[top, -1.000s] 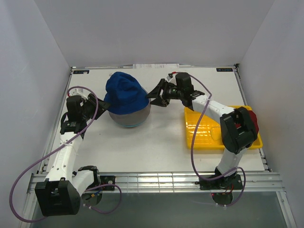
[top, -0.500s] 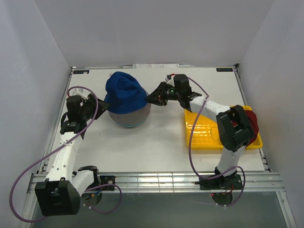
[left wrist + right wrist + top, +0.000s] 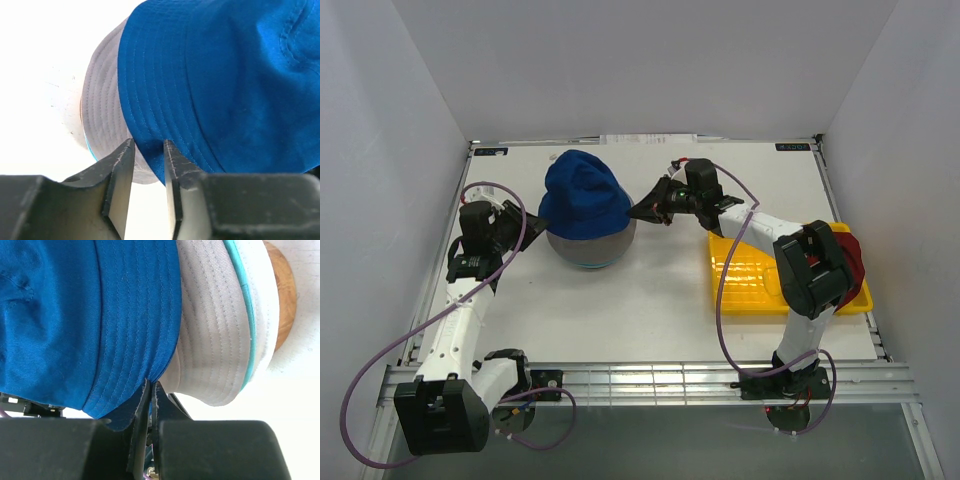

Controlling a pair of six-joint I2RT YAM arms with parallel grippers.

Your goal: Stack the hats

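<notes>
A royal blue hat (image 3: pixel 582 192) sits on top of a grey hat (image 3: pixel 592 243), with a teal hat's rim (image 3: pixel 586 266) showing underneath. My right gripper (image 3: pixel 638 211) is at the pile's right side, shut on the blue hat's brim (image 3: pixel 135 330); its jaws (image 3: pixel 151 384) pinch the fabric edge. My left gripper (image 3: pixel 532 222) is at the pile's left side. Its jaws (image 3: pixel 148 142) stand apart, with the blue brim's edge (image 3: pixel 150 125) and the grey brim (image 3: pixel 102 115) just past the tips. A dark red hat (image 3: pixel 856 262) lies half hidden behind the right arm.
The wooden stand (image 3: pixel 283 287) shows under the hats. A yellow tray (image 3: pixel 750 278) lies at the right, under the right arm. White walls close in the table on the left, back and right.
My right gripper moved in to the blue brim and closed on it. The left jaws narrowed while that arm stayed in place.
</notes>
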